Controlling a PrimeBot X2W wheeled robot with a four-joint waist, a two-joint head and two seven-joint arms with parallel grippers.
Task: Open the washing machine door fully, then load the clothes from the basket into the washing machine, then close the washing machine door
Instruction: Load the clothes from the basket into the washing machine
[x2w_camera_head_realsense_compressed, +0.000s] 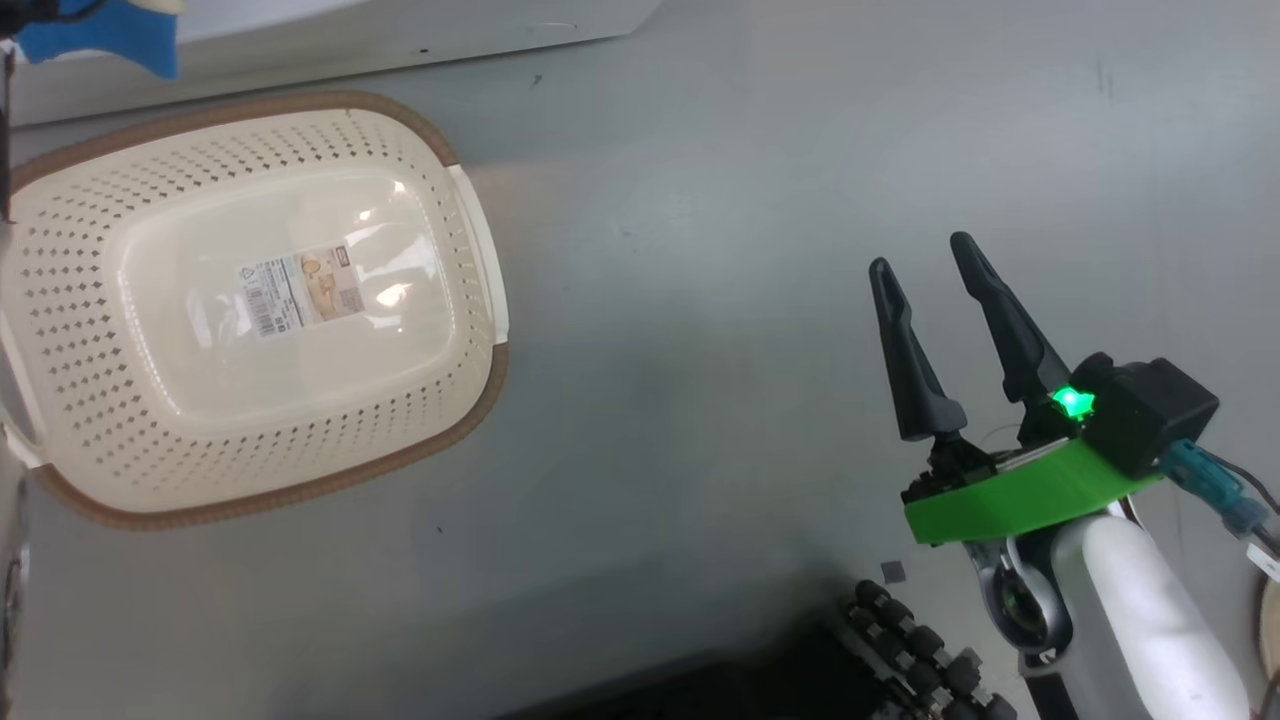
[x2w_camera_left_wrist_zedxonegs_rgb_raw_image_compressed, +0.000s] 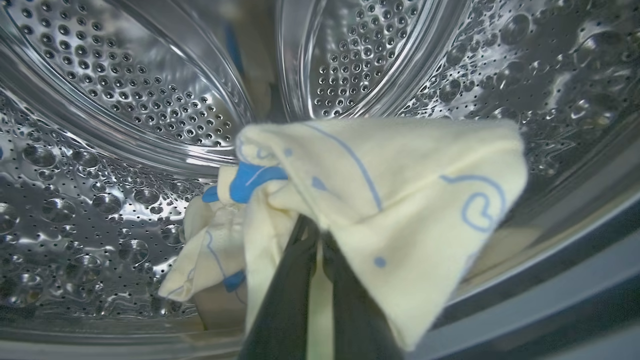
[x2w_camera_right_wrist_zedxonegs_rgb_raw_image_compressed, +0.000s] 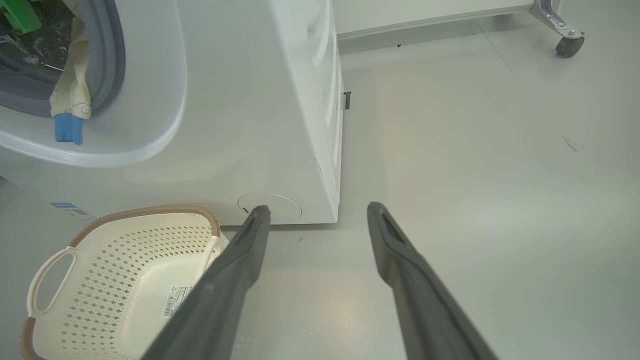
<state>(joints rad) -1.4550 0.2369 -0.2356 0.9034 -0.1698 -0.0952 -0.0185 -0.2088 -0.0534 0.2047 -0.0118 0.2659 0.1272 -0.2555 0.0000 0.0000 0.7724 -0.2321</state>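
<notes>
Left tool (x2w_camera_left_wrist_zedxonegs_rgb_raw_image_compressed: 316, 235) tight on clothes (x2w_camera_left_wrist_zedxonegs_rgb_raw_image_compressed: 400, 200) inside drum (x2w_camera_left_wrist_zedxonegs_rgb_raw_image_compressed: 125, 90)

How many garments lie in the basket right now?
0. The basket is bare inside but for its label. A pale yellow garment with blue is clamped in the shut left pincer inside the drum; others may be hidden behind it.

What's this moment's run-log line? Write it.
step: loading | left gripper: shut on yellow garment, inside steel drum | right gripper: open, empty, over floor | basket: empty
</notes>
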